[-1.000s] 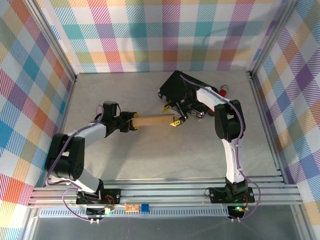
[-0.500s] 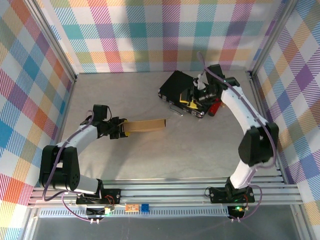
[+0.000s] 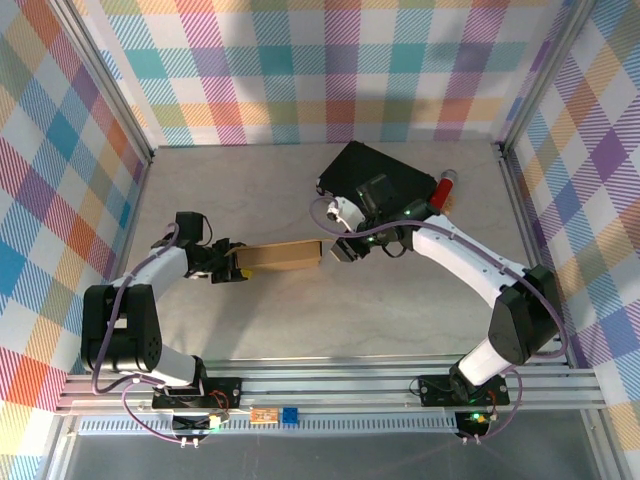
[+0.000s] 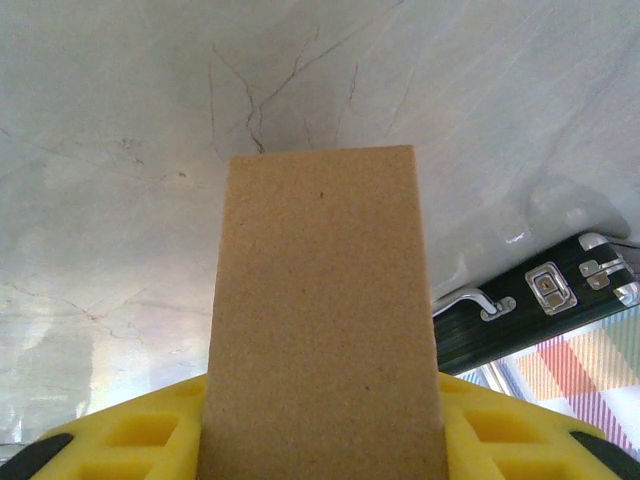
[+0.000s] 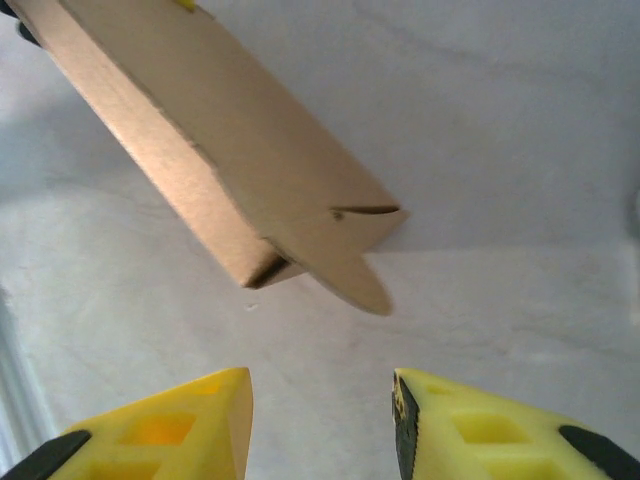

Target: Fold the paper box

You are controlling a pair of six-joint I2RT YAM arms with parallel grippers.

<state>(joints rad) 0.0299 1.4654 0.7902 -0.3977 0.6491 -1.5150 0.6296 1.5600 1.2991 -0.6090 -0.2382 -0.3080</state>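
brown paper box, black case

The right jaws have swung from the black case to the right end of the paper box, narrowing; the box has shifted toward the surface's left edge.

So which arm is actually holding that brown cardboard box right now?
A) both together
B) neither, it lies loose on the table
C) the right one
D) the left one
D: the left gripper clamps one end of the paper box; the right gripper sits short of the other end, fingers apart, off the cardboard.
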